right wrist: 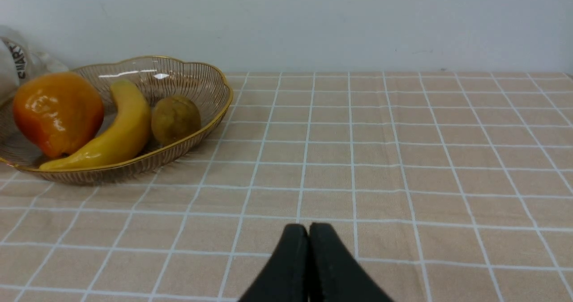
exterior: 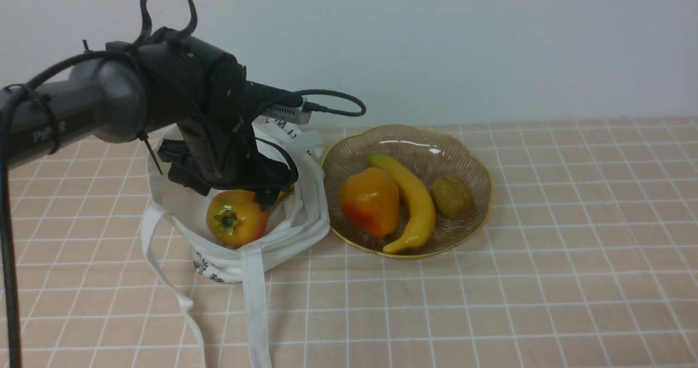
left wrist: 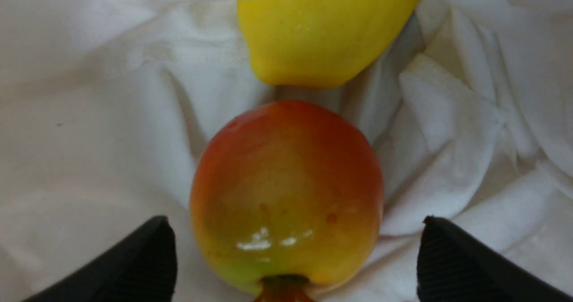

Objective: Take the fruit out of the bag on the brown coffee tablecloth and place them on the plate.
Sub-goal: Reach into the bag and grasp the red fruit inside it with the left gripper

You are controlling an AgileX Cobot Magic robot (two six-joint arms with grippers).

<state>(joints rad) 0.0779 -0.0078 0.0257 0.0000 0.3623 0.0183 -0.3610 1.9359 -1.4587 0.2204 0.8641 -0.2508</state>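
The left jaws are spread wide, down inside the white tote bag. The red-orange fruit sits right between them with a strip of cloth showing on either side, so nothing is gripped yet. The lemon lies just past that fruit, farther out ahead of the jaws and nearly touching it.

The step in hand looks like grabbing the red-orange one. It's glossy and round, so the jaws probably want to reach in deeper until they flank its widest part, then close gently. Pinch it near the calyx end and it could squirt out. The loose folds beside one jaw are worth watching too, so no cloth gets caught.

The right jaws are pressed together on nothing over the grid tablecloth on the surface. They're well apart from the glass plate, which already holds a banana and two other fruits.
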